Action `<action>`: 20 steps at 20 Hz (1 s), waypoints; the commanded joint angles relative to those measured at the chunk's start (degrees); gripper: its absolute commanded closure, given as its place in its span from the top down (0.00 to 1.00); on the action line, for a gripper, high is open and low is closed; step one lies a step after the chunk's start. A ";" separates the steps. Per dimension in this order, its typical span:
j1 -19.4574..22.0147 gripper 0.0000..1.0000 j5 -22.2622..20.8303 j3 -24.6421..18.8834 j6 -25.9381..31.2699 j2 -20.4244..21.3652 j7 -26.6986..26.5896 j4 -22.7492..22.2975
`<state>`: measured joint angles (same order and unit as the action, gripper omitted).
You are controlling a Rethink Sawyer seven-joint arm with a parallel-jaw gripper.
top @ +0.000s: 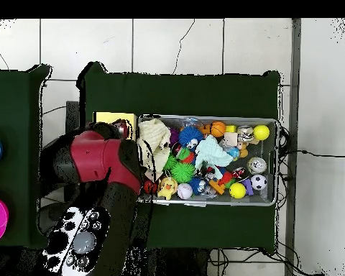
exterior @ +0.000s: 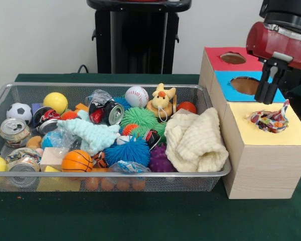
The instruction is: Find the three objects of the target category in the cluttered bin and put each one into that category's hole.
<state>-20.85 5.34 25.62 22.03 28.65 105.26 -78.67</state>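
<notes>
So the red and black arm's gripper (exterior: 270,84) was hanging just above the yellow-topped light wooden box (exterior: 263,150), with its two dark fingers (exterior: 263,83) set narrow and nothing between them. Right under it, one white fabric cloth with coloured polka dots (exterior: 271,120) was stuffed into that box's round hole (exterior: 269,123), bunched up and sticking out past the top, one corner poking upward. Couldn't spot any other polka-dot cloths in either view.

The wide silver wire-mesh bin (exterior: 5,95) sat beside the box on the green table (exterior: 140,216) and was packed: a cream waffle-knit cloth (exterior: 196,140) slumped in the corner nearest the boxes, a mint-blue fuzzy cloth (exterior: 93,134) around the middle, plus a small basketball (exterior: 77,160), a baseball (exterior: 136,96), a soccer ball (exterior: 19,112), a yellow ball (exterior: 55,102), crushed cans and spiky rubber balls.

Behind the yellow box were a blue-topped box (exterior: 231,90) and a red-topped box (exterior: 215,60), each with its own hole.

From overhead the arm (top: 96,165) covered most of the boxes, only a yellow strip (top: 111,118) showing beside the bin (top: 276,162).
</notes>
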 commanded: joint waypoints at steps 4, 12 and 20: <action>2.65 0.00 3.35 -8.95 0.51 -4.06 11.46 -4.49; 0.09 0.00 5.54 -7.24 -0.36 -5.19 14.52 -5.30; -1.79 0.00 8.58 -5.86 -1.73 -6.63 16.97 -6.61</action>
<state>-22.29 10.59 24.50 21.96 25.24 105.26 -80.11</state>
